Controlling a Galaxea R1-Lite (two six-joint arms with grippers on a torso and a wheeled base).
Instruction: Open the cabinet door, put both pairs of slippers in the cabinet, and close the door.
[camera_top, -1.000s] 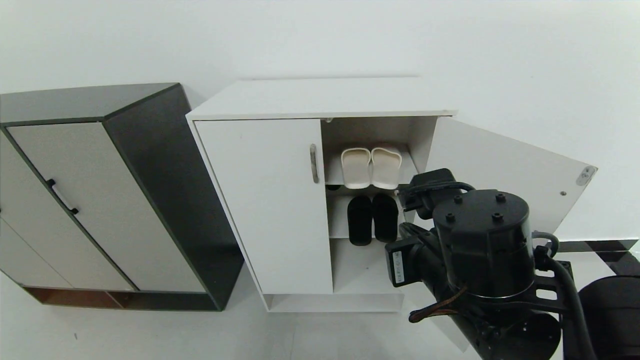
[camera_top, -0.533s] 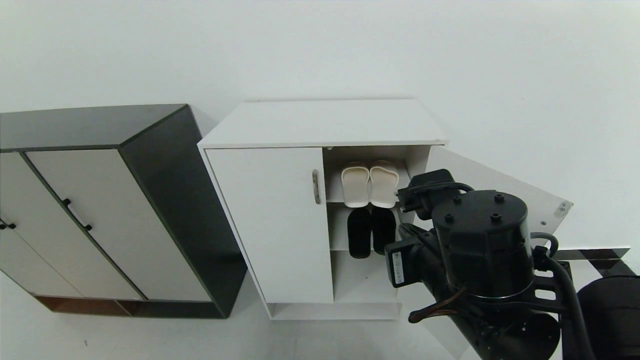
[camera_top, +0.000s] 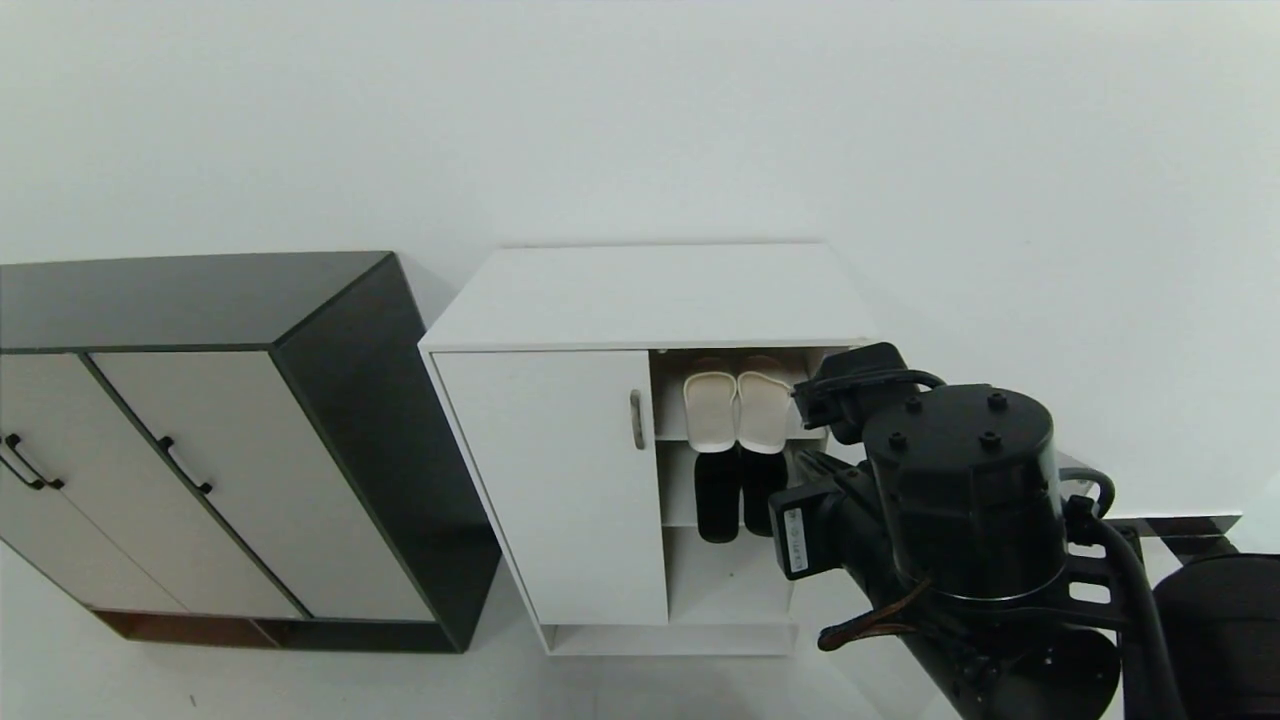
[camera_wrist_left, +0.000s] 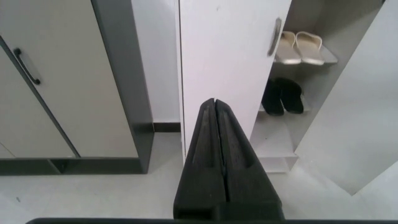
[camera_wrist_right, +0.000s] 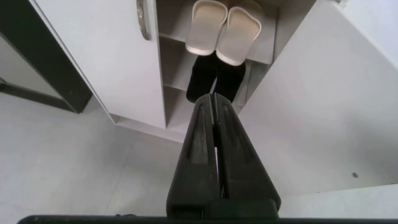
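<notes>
Both are pressed together: the right pincer points at the open right half of the white cabinet, the left pincer at its shut left door. Inside, white slippers lie on the upper shelf, black slippers just beneath. A dark cabinet stands left.

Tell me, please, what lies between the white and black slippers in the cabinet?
A white shelf board: the white slippers rest on it, the black slippers below, per the right wrist view.
</notes>
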